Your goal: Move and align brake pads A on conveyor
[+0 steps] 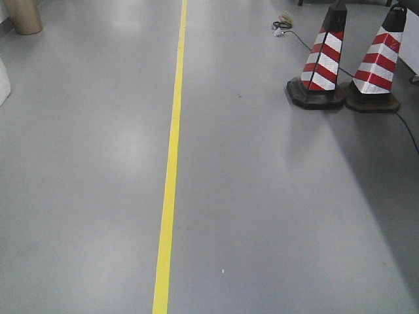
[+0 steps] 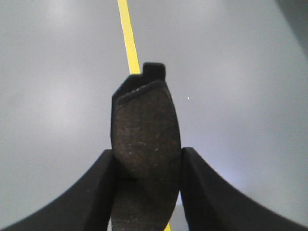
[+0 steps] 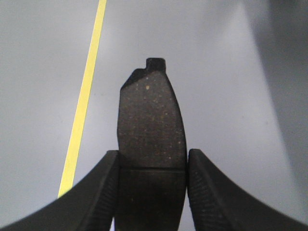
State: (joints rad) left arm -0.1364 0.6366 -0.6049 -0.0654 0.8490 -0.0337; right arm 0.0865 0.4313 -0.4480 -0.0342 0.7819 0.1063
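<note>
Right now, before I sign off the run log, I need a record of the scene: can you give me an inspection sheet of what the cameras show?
Surface: grey floor with a yellow line along it; no belt in view.
Job's things: left pad and right pad, each sticking out beyond its fingers above the floor; no other pads seen.
Clutter: nothing seen.
Grippers: left gripper shut on the left pad; right gripper shut on the right pad.
Cables: black cable lying on the floor, running towards the cones.
Surroundings: striped cone and second cone side by side, far right; tan round object, far left.
</note>
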